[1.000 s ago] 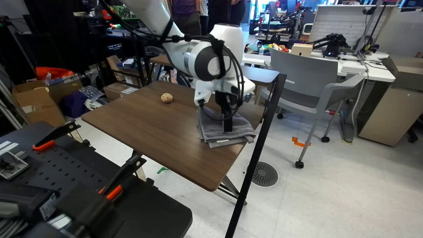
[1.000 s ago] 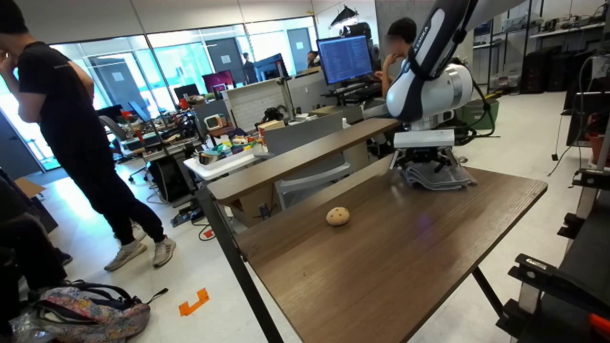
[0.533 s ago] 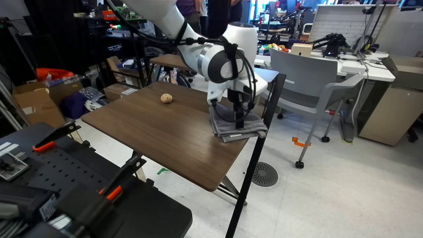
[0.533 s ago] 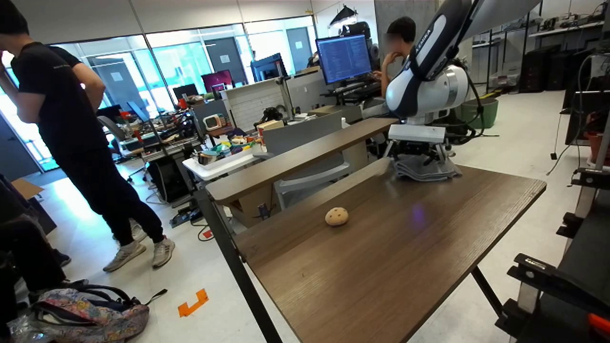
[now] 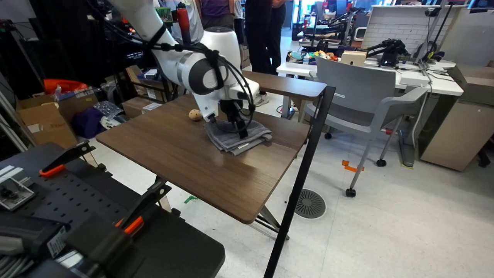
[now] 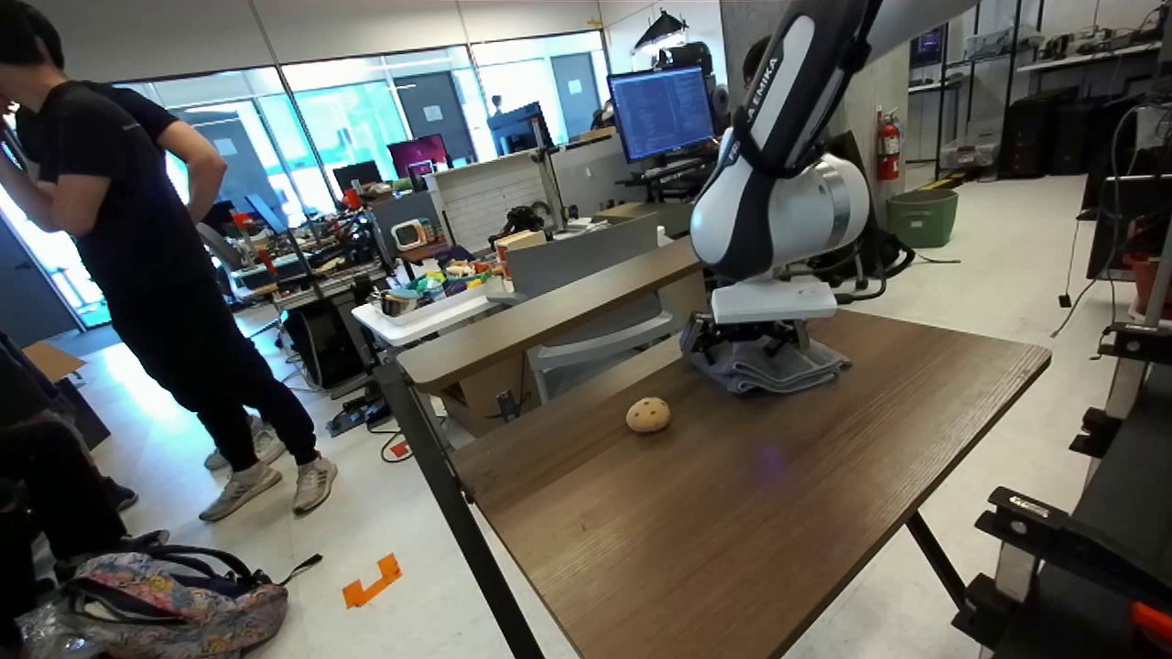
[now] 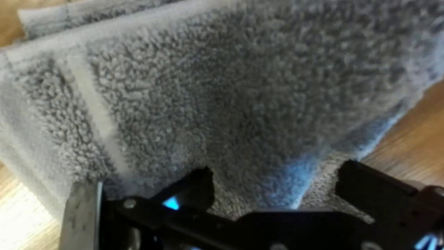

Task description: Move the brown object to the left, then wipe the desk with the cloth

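In an exterior view the desk [image 5: 146, 143] shows smooth wood grain with a soft gloss, and a matt metal post [image 5: 307, 154] at its right edge. The cloth [image 7: 194, 86] is rough terry; the brown object [image 5: 195, 115], near the far edge, looks matt.

Tabletop [image 5: 166, 141]: brown wood, visible grain, rounded corner nearest the camera, black bar [image 6: 458, 513] at a short end. Sheen uneven; a faint violet glint [image 6: 772, 459] shows in an exterior view. Lying directly on the wood:

(1) Cloth [image 6: 778, 372]: grey, rumpled, folded in several layers, edges not aligned. Wrist view gives a looped pile, a pale stripe [image 7: 93, 99], and wood beyond its edges.

(2) Tan-brown ball [image 6: 648, 415]: dark-spotted, far smaller than the cloth, nearer one long edge of the tabletop than the other. Ball and cloth near each other but apart; bare wood shows between them.
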Controlling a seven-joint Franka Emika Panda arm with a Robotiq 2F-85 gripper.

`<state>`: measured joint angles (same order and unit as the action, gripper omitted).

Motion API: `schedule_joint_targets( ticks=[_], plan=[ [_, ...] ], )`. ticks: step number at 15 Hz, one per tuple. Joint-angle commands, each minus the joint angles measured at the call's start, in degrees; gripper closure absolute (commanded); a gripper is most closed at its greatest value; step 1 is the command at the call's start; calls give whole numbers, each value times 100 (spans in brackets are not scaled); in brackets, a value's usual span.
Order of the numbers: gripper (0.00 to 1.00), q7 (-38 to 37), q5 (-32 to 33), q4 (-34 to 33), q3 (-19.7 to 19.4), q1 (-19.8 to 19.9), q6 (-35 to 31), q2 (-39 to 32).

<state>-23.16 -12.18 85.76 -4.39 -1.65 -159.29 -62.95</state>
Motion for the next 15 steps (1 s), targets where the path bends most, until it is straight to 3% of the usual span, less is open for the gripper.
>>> schedule_joint_targets(
  ticks=[1, 4, 8, 12, 15],
  plan=[
    [0, 440, 333, 1382, -142, -358, -93, 705],
    [0, 705, 748, 2275, -371, -574, -44, 1200],
    [0, 530, 1509, 3475, -1266, -1205, -91, 1724],
    [0, 71, 2343, 3705, -2458, -2012, 84, 1439],
    [0, 2, 2781, 3960, -2752, -2324, -374, 1240]
  ],
)
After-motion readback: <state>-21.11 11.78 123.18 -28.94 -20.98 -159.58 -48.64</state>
